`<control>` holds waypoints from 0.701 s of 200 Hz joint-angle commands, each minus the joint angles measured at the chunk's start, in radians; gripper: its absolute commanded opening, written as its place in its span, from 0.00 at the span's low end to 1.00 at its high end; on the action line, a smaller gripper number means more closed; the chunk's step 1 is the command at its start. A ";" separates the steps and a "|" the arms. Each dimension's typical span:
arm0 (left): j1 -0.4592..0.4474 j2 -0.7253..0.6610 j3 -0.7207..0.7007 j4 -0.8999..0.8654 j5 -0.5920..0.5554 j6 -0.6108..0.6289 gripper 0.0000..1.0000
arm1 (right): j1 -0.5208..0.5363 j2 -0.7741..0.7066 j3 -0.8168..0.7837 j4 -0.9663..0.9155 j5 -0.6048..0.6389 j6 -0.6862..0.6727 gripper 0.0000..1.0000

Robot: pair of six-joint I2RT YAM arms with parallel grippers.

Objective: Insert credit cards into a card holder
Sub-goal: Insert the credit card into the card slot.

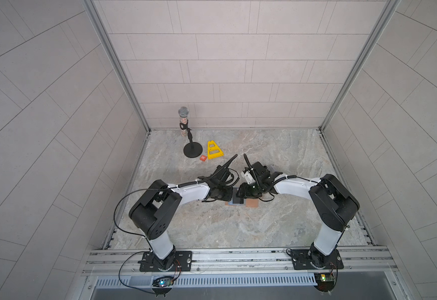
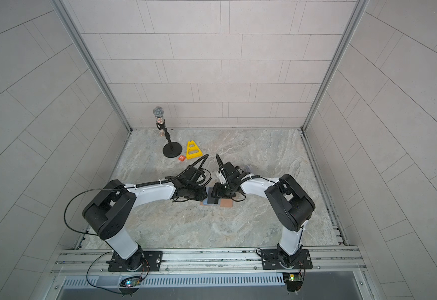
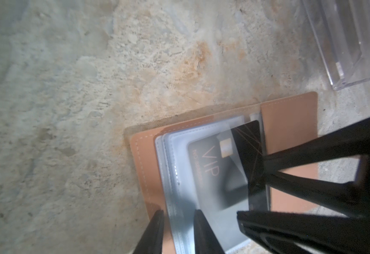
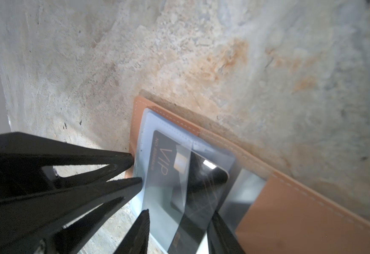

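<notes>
The tan card holder (image 1: 251,204) (image 2: 225,203) lies open on the table, clear sleeves (image 3: 179,158) up. A black credit card (image 3: 212,167) (image 4: 164,173) marked VIP sits partly inside the top sleeve, with one end sticking out. In the left wrist view my left gripper (image 3: 178,212) has its jaws a little apart, with the tips at the holder's outer edge and the sleeve edges between them. My right gripper (image 4: 179,212) stands open astride the card's free end: one finger is beside the card's edge and the other is clear of it. In both top views the two grippers meet over the holder.
A clear plastic stand (image 3: 355,44) stands just beyond the holder. At the back left are a microphone on a round black base (image 1: 192,151), a yellow triangular frame (image 1: 214,150) and a small orange tile (image 1: 203,158).
</notes>
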 commanded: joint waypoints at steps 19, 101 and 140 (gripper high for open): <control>0.003 0.000 -0.028 -0.040 -0.013 -0.003 0.30 | 0.006 -0.061 0.025 -0.073 0.063 -0.036 0.46; 0.003 -0.001 -0.027 -0.044 -0.015 -0.001 0.29 | 0.006 -0.068 0.053 -0.205 0.219 -0.081 0.27; 0.002 0.001 -0.024 -0.044 -0.015 -0.002 0.29 | 0.013 -0.034 0.065 -0.217 0.216 -0.089 0.23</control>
